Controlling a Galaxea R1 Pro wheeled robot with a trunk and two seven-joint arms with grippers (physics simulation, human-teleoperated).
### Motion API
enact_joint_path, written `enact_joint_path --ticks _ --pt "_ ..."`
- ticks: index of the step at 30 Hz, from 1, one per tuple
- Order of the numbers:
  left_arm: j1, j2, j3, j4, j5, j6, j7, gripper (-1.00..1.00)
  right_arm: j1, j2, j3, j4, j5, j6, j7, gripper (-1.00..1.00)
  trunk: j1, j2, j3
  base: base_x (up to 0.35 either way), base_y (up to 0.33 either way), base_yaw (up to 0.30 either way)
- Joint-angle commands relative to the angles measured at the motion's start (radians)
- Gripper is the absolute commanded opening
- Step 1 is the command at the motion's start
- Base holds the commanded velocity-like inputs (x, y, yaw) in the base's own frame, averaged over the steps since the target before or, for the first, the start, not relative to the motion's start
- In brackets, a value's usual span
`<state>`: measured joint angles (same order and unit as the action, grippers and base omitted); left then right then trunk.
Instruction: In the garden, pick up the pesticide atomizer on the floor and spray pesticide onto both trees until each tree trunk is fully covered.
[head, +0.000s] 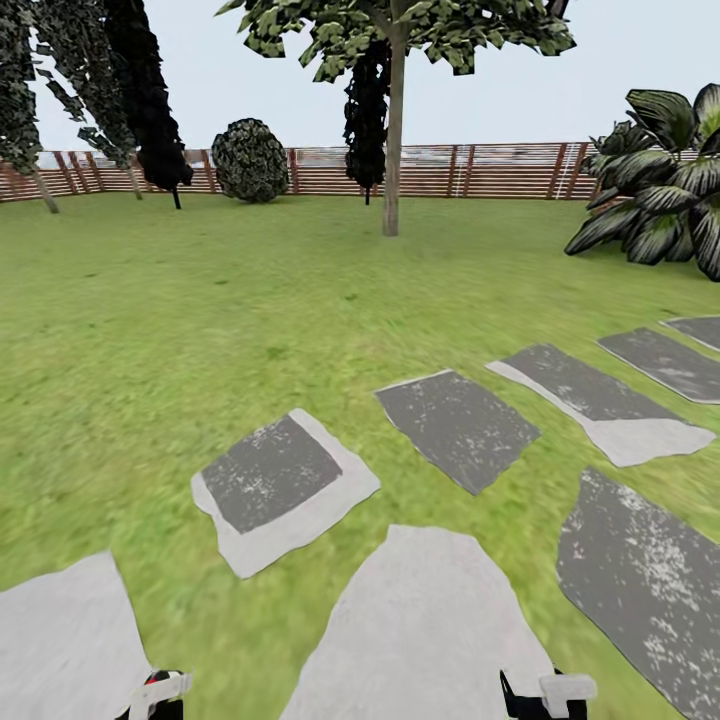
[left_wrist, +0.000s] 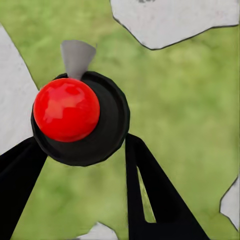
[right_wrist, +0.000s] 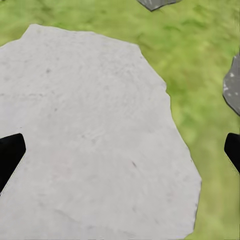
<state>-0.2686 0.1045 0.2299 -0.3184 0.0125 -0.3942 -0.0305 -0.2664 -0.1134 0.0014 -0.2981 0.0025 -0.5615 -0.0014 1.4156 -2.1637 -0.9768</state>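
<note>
In the left wrist view the pesticide atomizer, a dark round body with a glossy red top and a grey nozzle, sits between the black fingers of my left gripper, which is shut on it above the grass. My right gripper is open, its dark fingertips spread wide over a pale stone slab. A tree with a straight pale trunk and a green crown stands far ahead on the garden lawn, near the fence. Both wrists peek in at the head view's lower edge.
Grey and pale stepping stones cross the grass just ahead and to the right. A brown slatted fence closes the far side. Dark conifers and a round bush stand at the back left, and a large-leaved plant at the right.
</note>
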Motion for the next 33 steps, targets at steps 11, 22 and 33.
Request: enact_joint_path --ticks 11,22,33 --pt "-0.001 -0.001 0.003 0.001 0.001 -0.003 -0.002 -1.00 -0.001 0.000 0.000 0.002 0.001 -0.003 -0.002 1.00 0.000 0.000 -0.001 0.338 0.000 0.000" --pt "0.000 0.000 0.003 0.001 0.001 -0.003 -0.002 -1.00 -0.001 0.000 0.000 0.002 -0.001 -0.004 -0.002 1.00 0.000 0.000 -0.001 0.338 0.000 0.000" --pt "-0.001 0.000 0.003 0.001 0.001 -0.003 -0.002 -1.00 -0.001 0.000 0.000 0.000 -0.001 -0.005 -0.002 1.00 0.000 0.000 0.001 0.338 0.000 -0.043"
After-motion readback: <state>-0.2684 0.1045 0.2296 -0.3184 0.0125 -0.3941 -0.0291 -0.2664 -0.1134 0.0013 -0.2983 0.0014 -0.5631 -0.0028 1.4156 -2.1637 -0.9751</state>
